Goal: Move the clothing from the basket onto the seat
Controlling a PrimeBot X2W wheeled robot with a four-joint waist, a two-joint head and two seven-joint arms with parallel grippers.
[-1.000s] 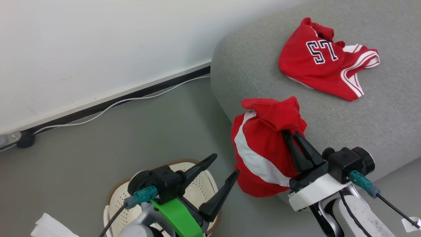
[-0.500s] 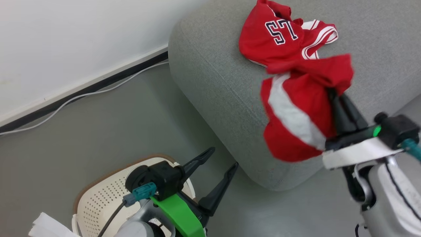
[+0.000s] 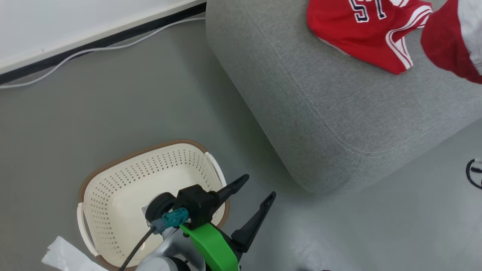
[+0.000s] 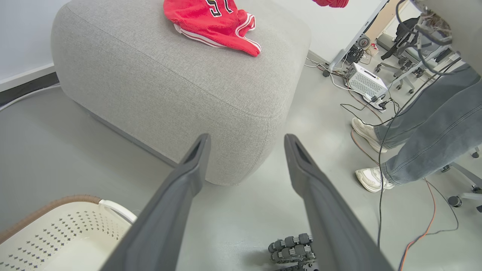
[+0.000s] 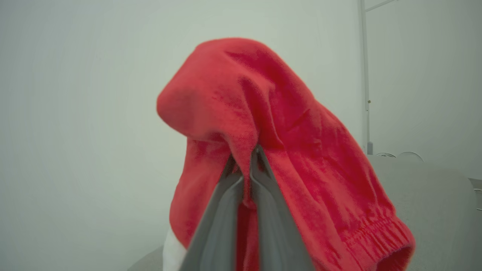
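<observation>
Grey floor (image 3: 150, 113), basket (image 3: 113, 188), paper label (image 3: 144, 209) inside

Lettered jersey (image 3: 357, 34) cut by the head view's top edge, striped garment (image 3: 448, 45) blurred and cropped at right, basket (image 3: 113, 195) bottom partly behind left gripper (image 3: 260, 185), person (image 4: 433, 146) cropped to legs and shoes.

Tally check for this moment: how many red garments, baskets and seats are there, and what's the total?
Red garments: 2 (numbered jersey; white-striped garment, held in the right gripper)
Laundry basket: 1
Sofa: 1
Total: 4
</observation>
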